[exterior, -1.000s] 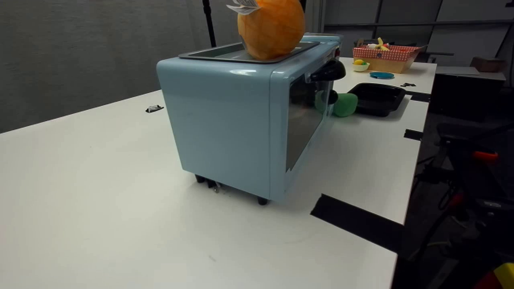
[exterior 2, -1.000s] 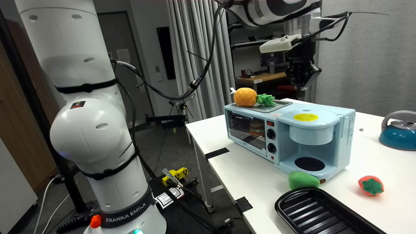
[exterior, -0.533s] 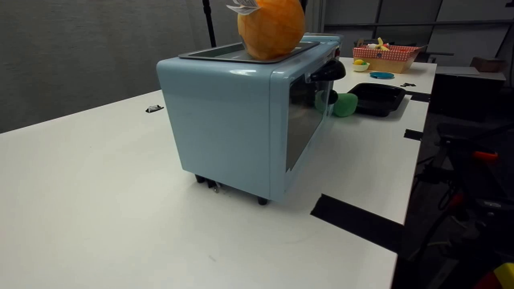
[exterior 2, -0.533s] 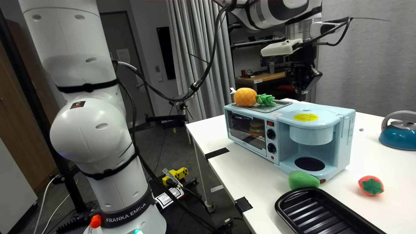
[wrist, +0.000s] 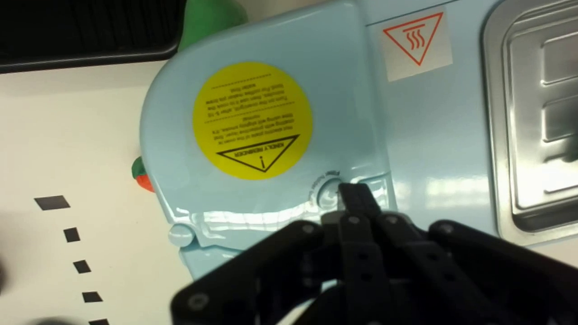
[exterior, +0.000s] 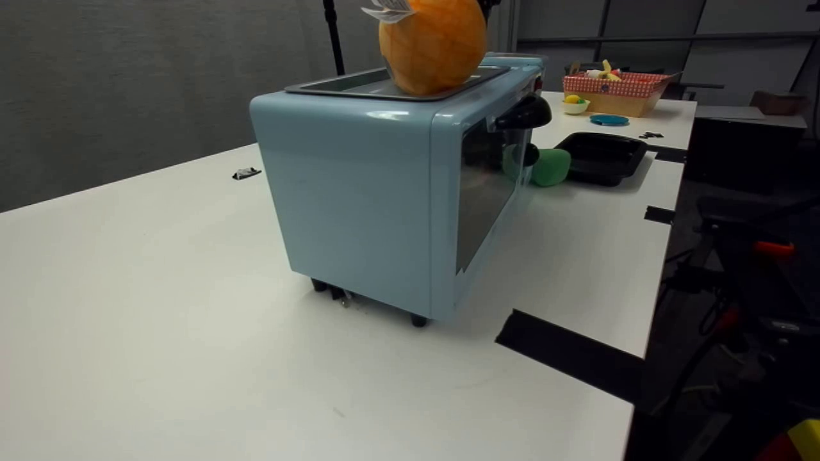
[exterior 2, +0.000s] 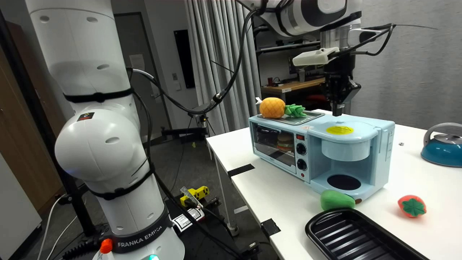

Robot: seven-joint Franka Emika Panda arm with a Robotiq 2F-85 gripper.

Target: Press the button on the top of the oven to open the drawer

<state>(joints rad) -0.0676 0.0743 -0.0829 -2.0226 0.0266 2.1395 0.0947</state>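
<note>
The pale-blue oven (exterior 2: 314, 124) stands on the table in both exterior views (exterior: 352, 192). Its top shows in the wrist view (wrist: 343, 81), with a yellow round label (wrist: 253, 119). A round pale-blue button (wrist: 328, 195) with small lettering around it is partly hidden by my fingertips. The rounded filter drawer (exterior 2: 345, 150) sits shut under the top. My gripper (wrist: 359, 197) is shut and empty, its fingertips over the button's edge. In an exterior view the gripper (exterior 2: 338, 110) points down just above the oven top; I cannot tell whether it touches.
A toy pineapple (exterior 2: 272, 108) lies on the metal tray (exterior 2: 314, 115) on the oven top. A green toy (exterior 2: 335, 200), a black pan (exterior 2: 355, 231) and a toy strawberry (exterior 2: 412, 206) lie in front and beside. A blue kettle (exterior 2: 442, 150) stands farther right.
The arm and gripper have moved down toward the oven top, and slightly right in the exterior view that shows the arm. The oven and the other objects have not moved.
</note>
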